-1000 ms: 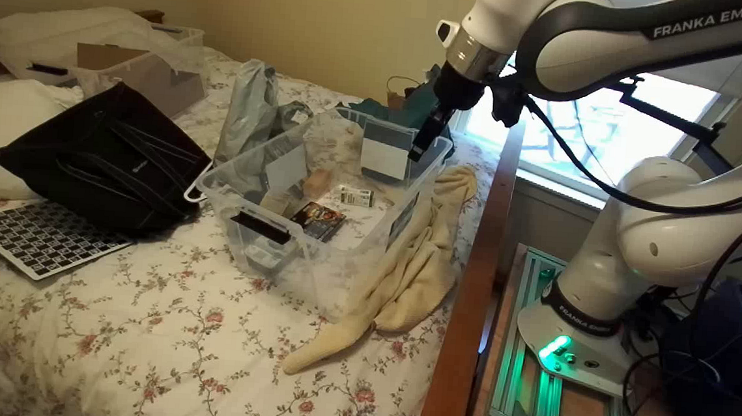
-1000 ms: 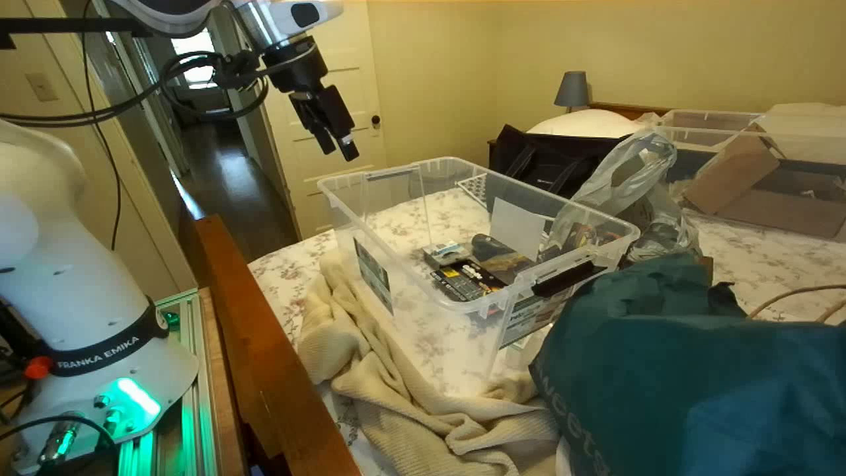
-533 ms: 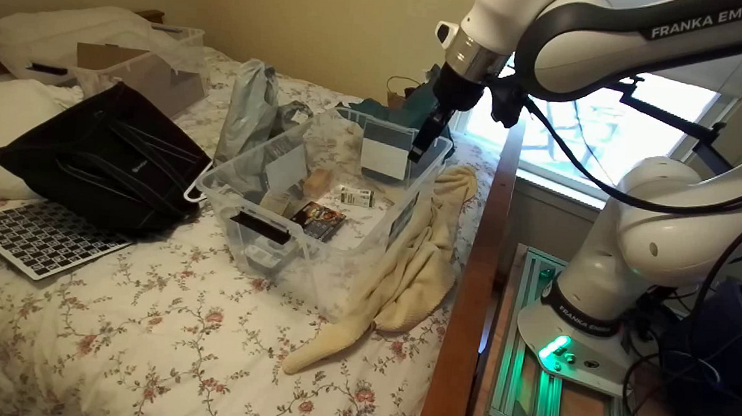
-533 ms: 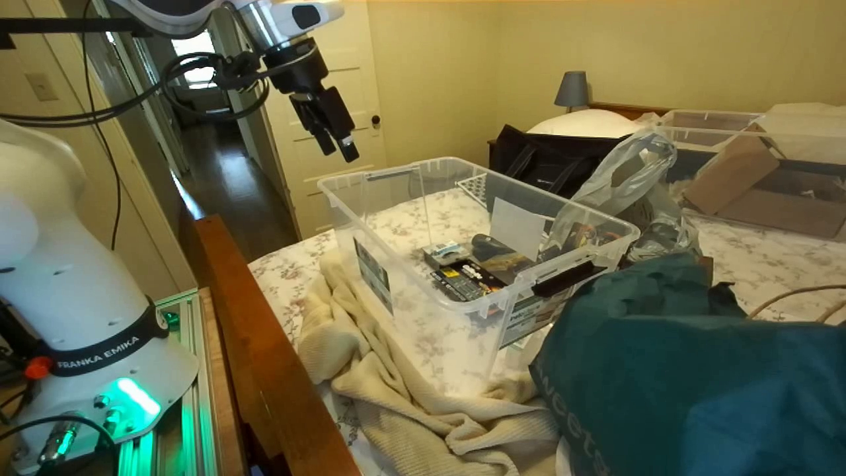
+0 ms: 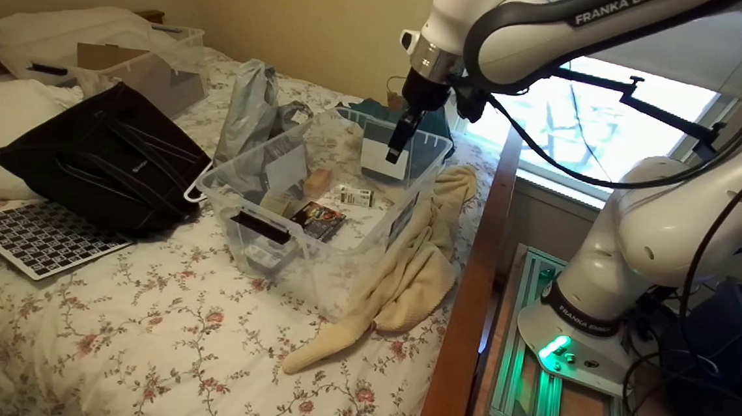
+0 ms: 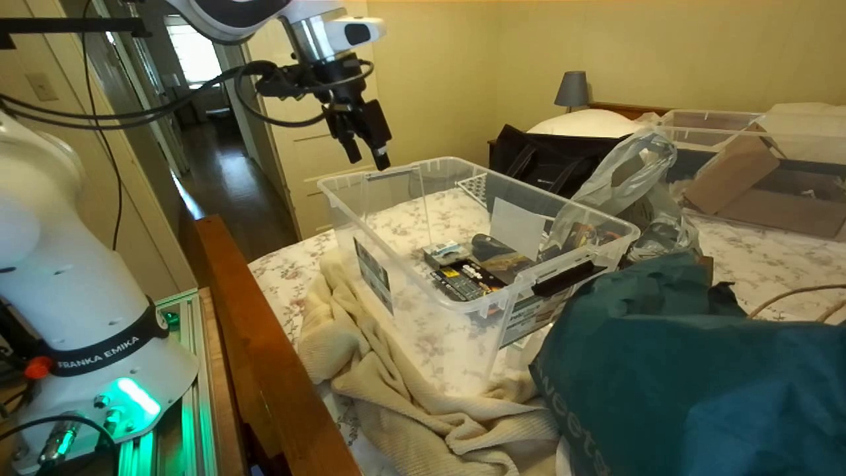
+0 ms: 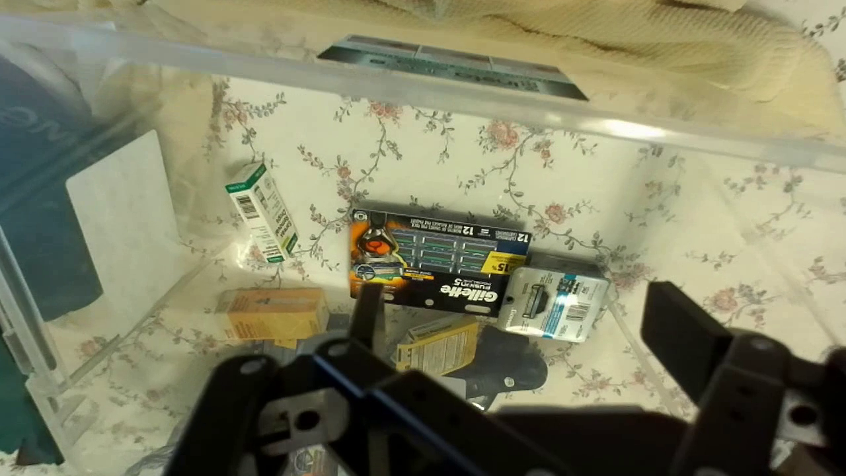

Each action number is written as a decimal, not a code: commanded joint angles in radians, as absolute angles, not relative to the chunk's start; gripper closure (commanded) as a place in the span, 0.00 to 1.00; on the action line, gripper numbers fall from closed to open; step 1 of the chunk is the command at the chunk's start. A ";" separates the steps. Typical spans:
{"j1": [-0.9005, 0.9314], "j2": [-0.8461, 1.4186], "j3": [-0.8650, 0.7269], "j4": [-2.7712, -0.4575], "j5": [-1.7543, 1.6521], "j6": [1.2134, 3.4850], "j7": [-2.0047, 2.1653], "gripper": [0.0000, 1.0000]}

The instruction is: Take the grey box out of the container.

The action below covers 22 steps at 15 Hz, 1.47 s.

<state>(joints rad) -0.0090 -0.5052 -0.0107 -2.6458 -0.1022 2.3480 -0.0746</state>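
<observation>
The grey box (image 7: 556, 303), centre-right in the wrist view, wants centring between the parted fingers of the gripper (image 7: 515, 291) before a descent clear of the black packet (image 7: 433, 261).

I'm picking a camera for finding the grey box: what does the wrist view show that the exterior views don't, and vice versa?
Only the wrist view: readable Gillette lettering on the razor-cartridge pack, and the barcode on the grey box.

Only the exterior views: the robot's base and the black fabric bag.

Shared: the container, the cream knit blanket and the gripper; the grey box also shows in an exterior view.
</observation>
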 commanded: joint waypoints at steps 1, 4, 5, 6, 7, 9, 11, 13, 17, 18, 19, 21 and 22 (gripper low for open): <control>0.020 -0.277 -0.050 -2.505 -0.057 2.383 -0.160 0.00; 0.037 -0.154 -0.067 -2.430 0.013 2.404 -0.230 0.00; 0.040 -0.116 -0.069 -2.406 0.045 2.408 -0.255 0.00; 0.046 -0.081 -0.074 -2.384 0.094 2.414 -0.298 0.00; 0.044 -0.047 -0.069 -2.360 0.130 2.409 -0.323 0.00; 0.037 0.009 -0.060 -2.321 0.224 2.405 -0.395 0.00; 0.023 0.057 -0.047 -2.288 0.328 2.401 -0.477 0.00; 0.008 0.090 -0.033 -2.254 0.391 2.369 -0.545 0.00; 0.000 0.078 -0.022 -2.280 0.351 2.397 -0.511 0.00; -0.001 0.080 -0.022 -2.277 0.351 2.396 -0.512 0.00; -0.001 0.080 -0.022 -2.274 0.351 2.394 -0.513 0.00; -0.013 0.130 -0.021 -2.238 0.387 2.371 -0.513 0.00; -0.019 0.154 -0.020 -2.222 0.390 2.364 -0.511 0.00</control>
